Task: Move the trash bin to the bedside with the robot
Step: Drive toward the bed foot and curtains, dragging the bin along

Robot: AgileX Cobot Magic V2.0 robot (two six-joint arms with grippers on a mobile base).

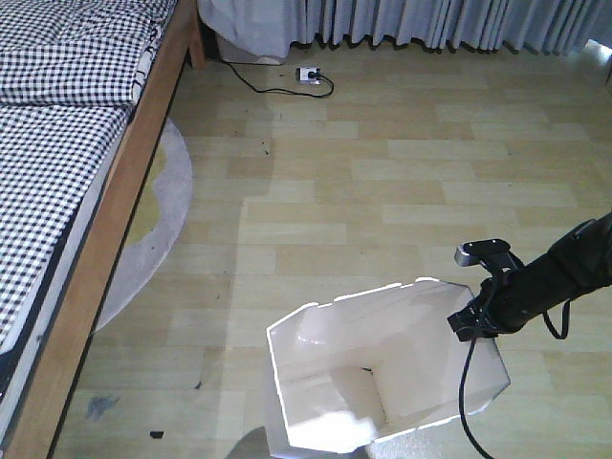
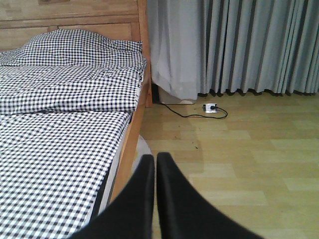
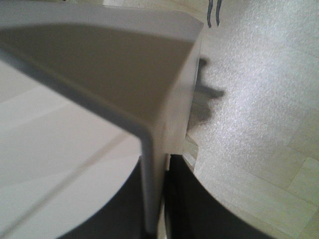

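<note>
The white trash bin (image 1: 382,354) is held tilted above the wooden floor at the bottom centre, its cream inside showing. My right gripper (image 1: 475,320) on the black arm is shut on the bin's right rim. In the right wrist view the thin bin wall (image 3: 99,64) runs between the two dark fingers of the right gripper (image 3: 158,167). The bed (image 1: 57,143), with checkered bedding and a light-brown wooden frame, runs along the left, well apart from the bin. My left gripper (image 2: 155,160) is shut with nothing in it and points along the bed (image 2: 65,139) edge.
A round grey rug (image 1: 158,210) pokes out from under the bed. A power strip (image 1: 308,74) with a black cord lies by the grey curtains (image 1: 430,24) at the far wall. A black cable (image 1: 466,382) hangs from the right arm over the bin.
</note>
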